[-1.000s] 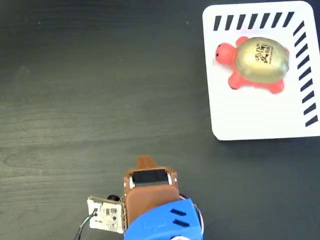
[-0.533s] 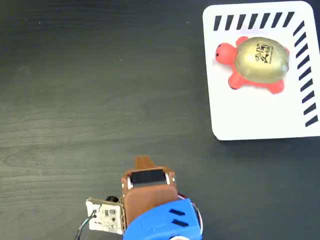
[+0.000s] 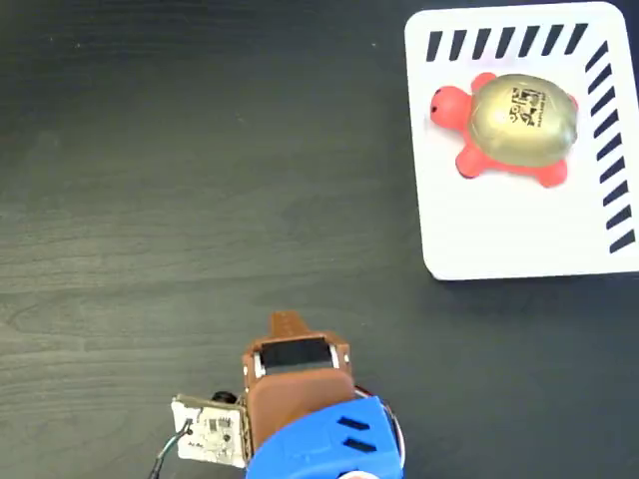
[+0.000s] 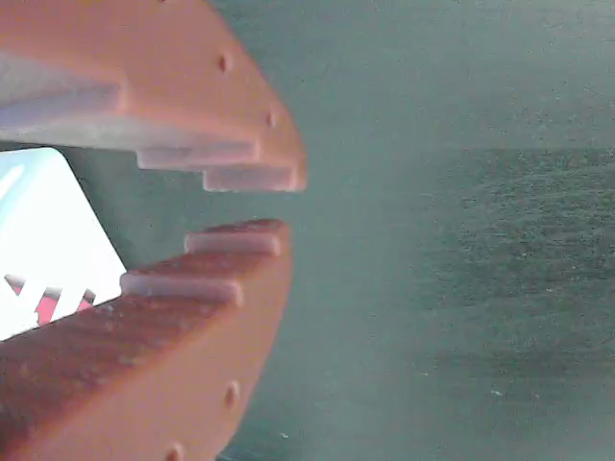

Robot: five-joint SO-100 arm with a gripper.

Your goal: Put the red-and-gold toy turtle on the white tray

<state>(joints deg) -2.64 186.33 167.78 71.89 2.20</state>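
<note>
Gold-shelled toy turtle (image 3: 517, 125) sits squarely on the white tray (image 3: 509, 235); the gripper (image 4: 252, 206), barely parted and empty, should simply park clear.

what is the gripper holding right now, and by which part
Nothing. The gripper has only a bare gap between its fingertips, and the toy turtle lies free on the white tray.

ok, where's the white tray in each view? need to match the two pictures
Fixed view: the white tray fills the upper right corner, running off the right edge, with the red-and-gold toy turtle lying on it.
Wrist view: only a corner of the white tray shows at the left edge, seen between the gripper fingers.
Shared landmark: the tray's black stripes, dimly visible in the wrist view.
</note>
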